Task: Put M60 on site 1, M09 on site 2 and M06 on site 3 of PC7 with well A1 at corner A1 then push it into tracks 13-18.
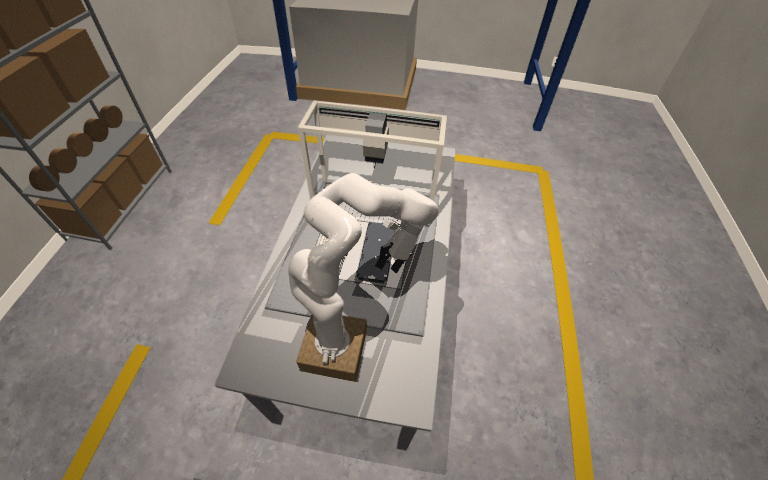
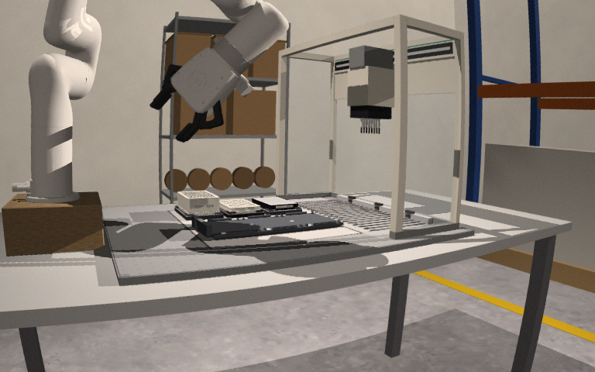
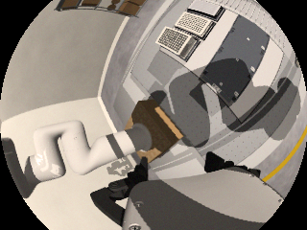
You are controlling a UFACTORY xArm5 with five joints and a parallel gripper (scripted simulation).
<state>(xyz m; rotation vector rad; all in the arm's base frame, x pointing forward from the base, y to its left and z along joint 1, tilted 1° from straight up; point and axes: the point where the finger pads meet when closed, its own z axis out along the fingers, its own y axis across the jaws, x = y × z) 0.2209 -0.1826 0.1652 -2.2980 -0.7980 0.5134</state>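
Note:
The carrier PC7 point(image 1: 373, 240) point(image 2: 272, 224) point(image 3: 242, 45) lies dark and bare on the apron point(image 2: 344, 231) point(image 3: 274, 64), in front of the rails point(image 2: 351, 212). In the row beside it, M09 point(image 2: 197, 204) point(image 3: 174, 42), the tall pale block, is on S1 nearest the arm's base. M06 point(image 2: 239, 204) point(image 3: 193, 24) is on S2. M60 point(image 2: 275, 201) point(image 3: 206, 7), flat with a dark base, is on S3. My gripper point(image 1: 389, 264) point(image 2: 169, 120) point(image 3: 177, 165) is open and empty, tilted, high above the handle end of the carrier and the nests. Well A1 marks and track numbers are too small to read.
The gantry frame point(image 1: 374, 134) point(image 2: 398, 131) stands over the rails, its posts rising at the sides. A pipetting head point(image 1: 374, 146) point(image 2: 370, 85) hangs inside it. The arm stands on a wooden block point(image 1: 331, 365) point(image 2: 52, 228) point(image 3: 153, 126) at the table's near end.

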